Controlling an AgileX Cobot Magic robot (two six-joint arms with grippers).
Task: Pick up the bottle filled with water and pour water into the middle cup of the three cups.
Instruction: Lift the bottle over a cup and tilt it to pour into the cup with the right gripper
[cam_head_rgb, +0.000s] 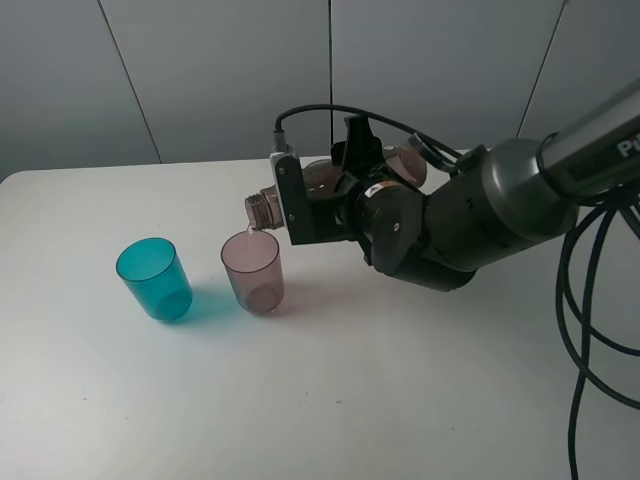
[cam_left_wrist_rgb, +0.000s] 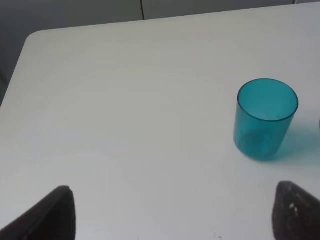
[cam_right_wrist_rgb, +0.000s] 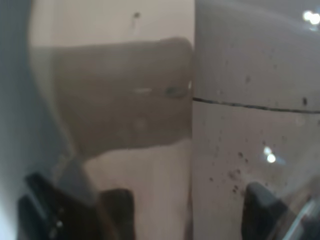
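Observation:
My right gripper (cam_head_rgb: 325, 188) is shut on the smoky brown-pink bottle (cam_head_rgb: 262, 208) and holds it tipped on its side. The bottle's open neck is just above the rim of the pinkish-mauve middle cup (cam_head_rgb: 252, 270), and a thin trickle seems to run from it into the cup. The teal-blue cup (cam_head_rgb: 154, 278) stands left of the mauve cup. The grey cup is not visible; my right arm covers that side. In the right wrist view the bottle (cam_right_wrist_rgb: 125, 100) fills the picture between the fingers (cam_right_wrist_rgb: 45, 210). My left gripper (cam_left_wrist_rgb: 172, 217) is open and empty above the table, with the teal cup (cam_left_wrist_rgb: 265, 117) ahead of it.
The white table (cam_head_rgb: 330, 400) has a rounded far left corner (cam_left_wrist_rgb: 37, 37) and ends at a grey wall behind. The right arm's black cables (cam_head_rgb: 590, 330) hang at the right edge.

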